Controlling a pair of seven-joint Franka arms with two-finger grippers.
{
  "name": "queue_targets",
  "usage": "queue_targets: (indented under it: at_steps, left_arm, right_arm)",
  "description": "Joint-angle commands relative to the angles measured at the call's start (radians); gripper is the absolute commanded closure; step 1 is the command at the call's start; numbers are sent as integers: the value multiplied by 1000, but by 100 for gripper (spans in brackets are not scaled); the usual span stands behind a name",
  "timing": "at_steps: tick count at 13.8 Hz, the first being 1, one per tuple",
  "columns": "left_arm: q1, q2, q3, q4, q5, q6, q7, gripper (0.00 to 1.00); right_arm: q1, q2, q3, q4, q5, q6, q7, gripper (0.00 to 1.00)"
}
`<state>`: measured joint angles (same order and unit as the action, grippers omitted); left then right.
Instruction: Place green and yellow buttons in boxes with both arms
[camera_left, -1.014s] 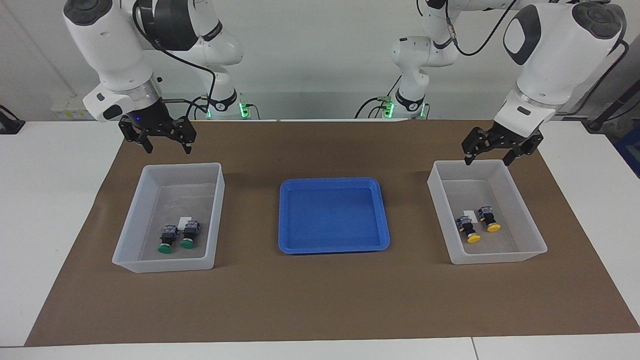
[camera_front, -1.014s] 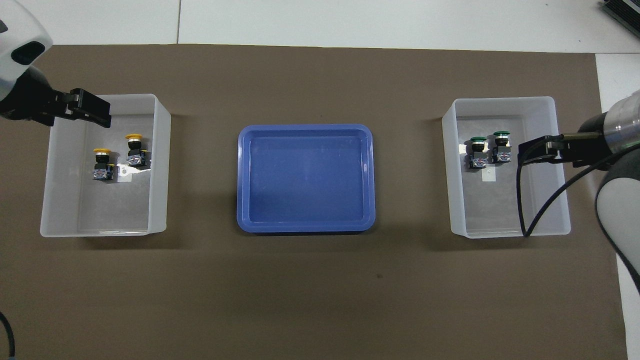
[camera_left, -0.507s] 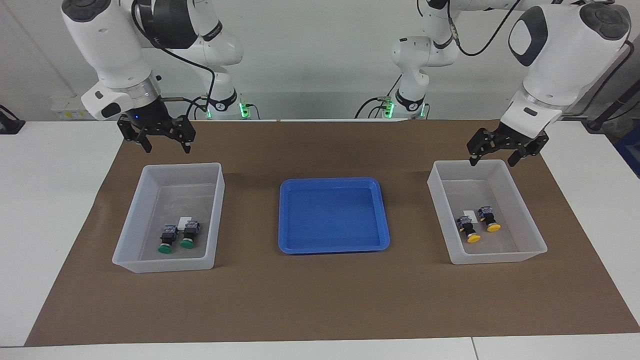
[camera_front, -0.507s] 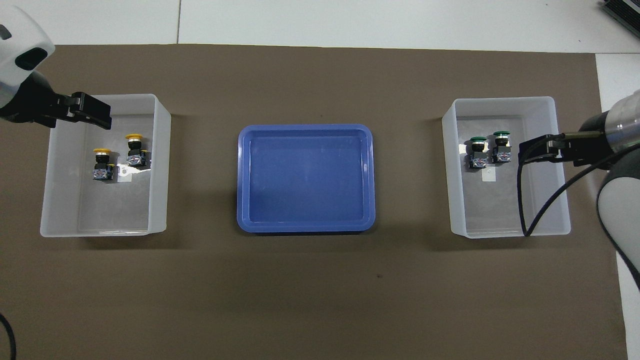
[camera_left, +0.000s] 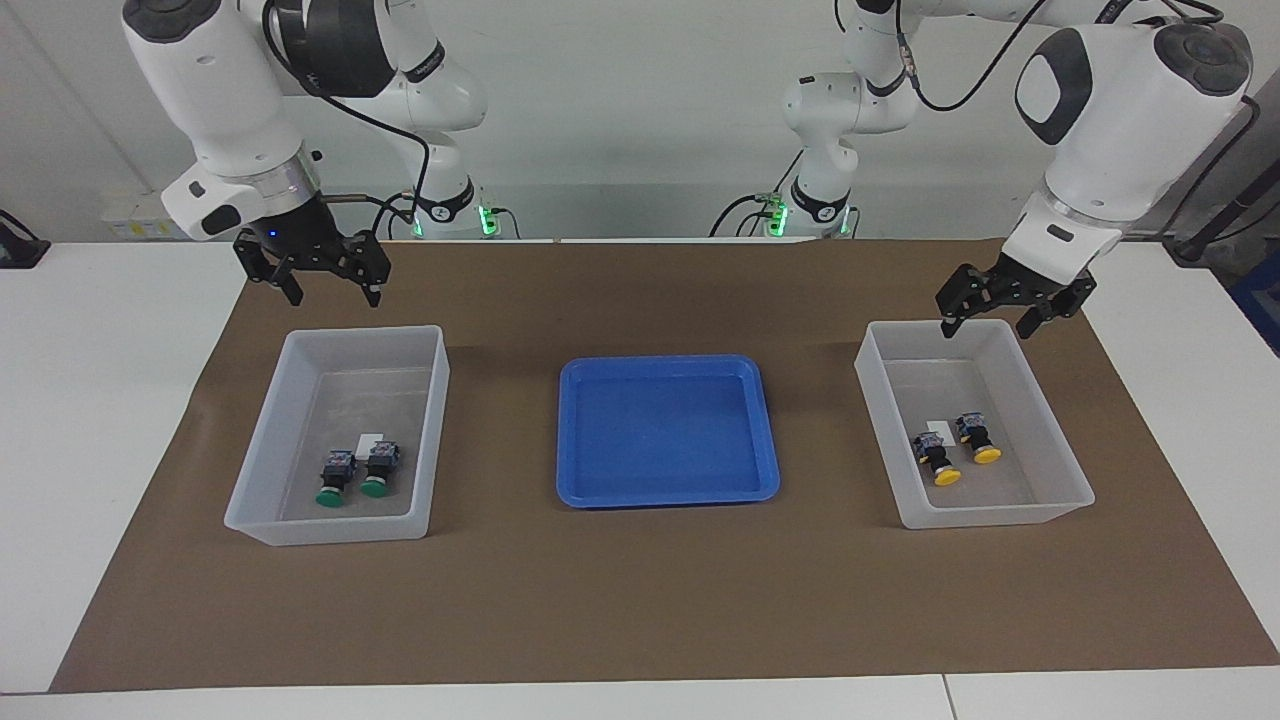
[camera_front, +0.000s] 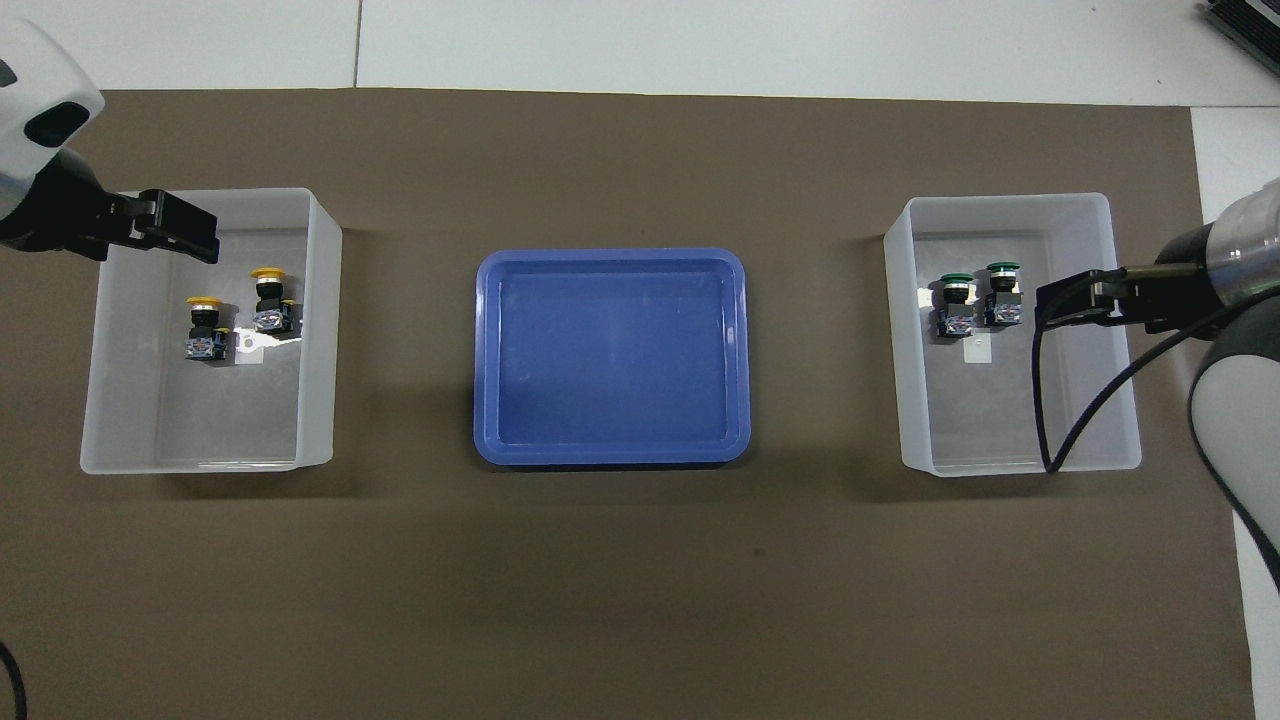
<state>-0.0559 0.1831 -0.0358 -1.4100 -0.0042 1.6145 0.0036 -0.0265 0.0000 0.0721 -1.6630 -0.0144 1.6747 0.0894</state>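
Two green buttons (camera_left: 354, 476) (camera_front: 978, 296) lie side by side in the box (camera_left: 330, 530) (camera_front: 1000, 202) at the right arm's end of the table. Two yellow buttons (camera_left: 958, 455) (camera_front: 235, 312) lie in the box (camera_left: 1000, 515) (camera_front: 320, 330) at the left arm's end. My right gripper (camera_left: 335, 295) (camera_front: 1050, 300) is open and empty, raised over the edge of the green buttons' box. My left gripper (camera_left: 985, 328) (camera_front: 200, 232) is open and empty, raised over the rim of the yellow buttons' box.
A shallow blue tray (camera_left: 665, 430) (camera_front: 610, 355) with nothing in it sits in the middle between the two boxes. All stand on a brown mat (camera_left: 640, 600) on the white table.
My left gripper has barely moved. My right gripper has barely moved. The buttons lie as before.
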Motion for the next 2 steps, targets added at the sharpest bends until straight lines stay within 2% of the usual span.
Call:
queue_targets:
  at_steps: [1,2]
  left_arm:
    - [7,-36,-2,-47,9,25,12,0]
    - [8,-36,-2,-47,9,24,12,0]
  right_arm:
    - [0,-3,5,-11,-9,11,10,0]
    - [-1,-3,5,-12,-9,11,9,0]
